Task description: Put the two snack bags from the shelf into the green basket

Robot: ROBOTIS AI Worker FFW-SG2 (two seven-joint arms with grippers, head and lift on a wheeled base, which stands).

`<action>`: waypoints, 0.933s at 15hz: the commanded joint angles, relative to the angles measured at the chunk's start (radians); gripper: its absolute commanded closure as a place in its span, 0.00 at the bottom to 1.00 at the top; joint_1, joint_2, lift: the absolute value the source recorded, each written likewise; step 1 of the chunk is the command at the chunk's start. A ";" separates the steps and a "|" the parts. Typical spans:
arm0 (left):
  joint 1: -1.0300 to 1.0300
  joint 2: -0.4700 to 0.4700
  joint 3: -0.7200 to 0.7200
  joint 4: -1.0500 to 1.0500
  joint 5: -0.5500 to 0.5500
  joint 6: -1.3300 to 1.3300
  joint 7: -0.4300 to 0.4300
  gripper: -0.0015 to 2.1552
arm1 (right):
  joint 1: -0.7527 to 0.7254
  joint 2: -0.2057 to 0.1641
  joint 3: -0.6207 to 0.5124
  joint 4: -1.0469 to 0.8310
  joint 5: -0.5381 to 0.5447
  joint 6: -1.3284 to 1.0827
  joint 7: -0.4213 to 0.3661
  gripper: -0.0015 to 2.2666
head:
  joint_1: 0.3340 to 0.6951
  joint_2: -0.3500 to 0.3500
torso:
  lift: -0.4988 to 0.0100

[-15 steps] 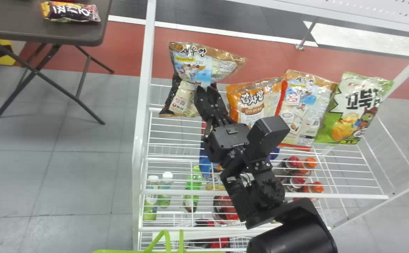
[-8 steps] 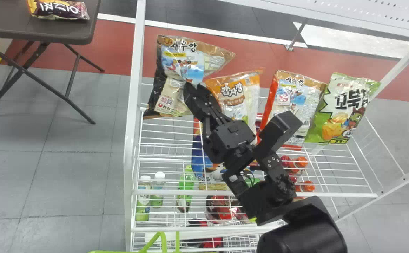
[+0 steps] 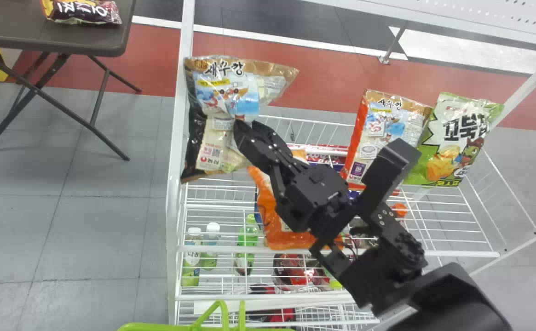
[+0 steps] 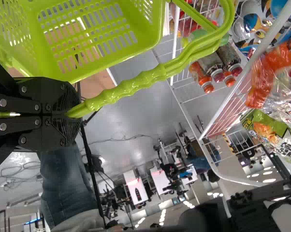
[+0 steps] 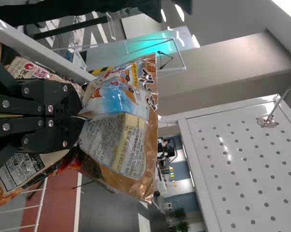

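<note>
My right gripper [image 3: 244,123] is at the left end of the top shelf, pinching a brown-and-blue snack bag [image 3: 249,99] around its middle. The bag's printed top flares above the fingers, with a cream part below them; the bag's side is dark. In the right wrist view, the gripper [image 5: 81,117] is shut on the crumpled bag [image 5: 121,121]. The green basket [image 3: 157,327] shows its rim at the head view's bottom edge. My left gripper [image 4: 73,115] is shut on the handle of the basket [image 4: 111,60].
An orange bag [image 3: 277,230] lies on the wire shelf below the right arm. Another brown-and-blue bag [image 3: 378,138] and a green bag [image 3: 456,142] stand farther right. A white post [image 3: 180,138] borders the shelf's left; bottles [image 3: 193,257] stand lower.
The right gripper has shifted left and slightly down in the view with the pinched bag. The orange bag has gone from upright to lying on the shelf. The head view has shifted a little.
</note>
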 commanded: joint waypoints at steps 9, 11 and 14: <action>0.002 0.000 -0.013 0.010 -0.001 -0.009 0.001 0.90 | 0.320 0.041 -0.432 -0.403 -0.218 0.660 0.110 0.99 | 1.00 0.00 | 0.96; 0.005 0.000 -0.013 0.010 -0.001 -0.015 0.003 0.90 | 0.329 0.098 -0.519 -0.454 -0.244 0.872 0.169 0.99 | 1.00 0.00 | 0.96; 0.010 0.000 -0.013 0.010 -0.001 -0.021 0.003 0.90 | 0.334 0.109 -0.662 -0.466 -0.336 1.111 0.219 0.99 | 1.00 0.00 | 0.96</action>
